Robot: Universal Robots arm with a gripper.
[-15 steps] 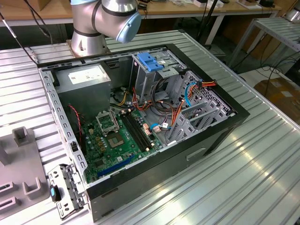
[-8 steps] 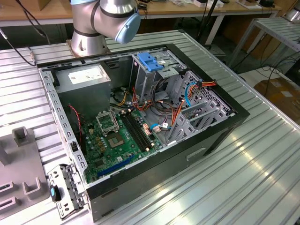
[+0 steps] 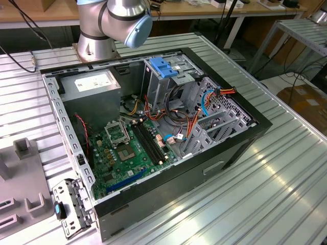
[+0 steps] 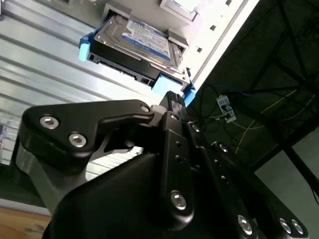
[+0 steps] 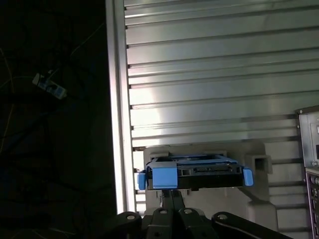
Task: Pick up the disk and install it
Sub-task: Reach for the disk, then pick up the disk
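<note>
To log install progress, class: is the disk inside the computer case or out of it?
Out. In the first wrist view the disk sits in a grey holder on the ribbed table, outside the case.

a flat silver metal disk point(image 4: 133, 46) is seen in the second wrist view, lying with its white-and-blue label point(image 4: 144, 36) turned up. blue plastic rails point(image 4: 83, 50) are fitted along its two sides, and a dark edge with connectors is shown along the near end. in the first wrist view the disk point(image 5: 199, 172) is seen end-on and level, with a blue tab at each side. it is seated on a grey holder point(image 5: 234, 199) on a ribbed metal table point(image 5: 209, 74), close to the table's edge.
</note>
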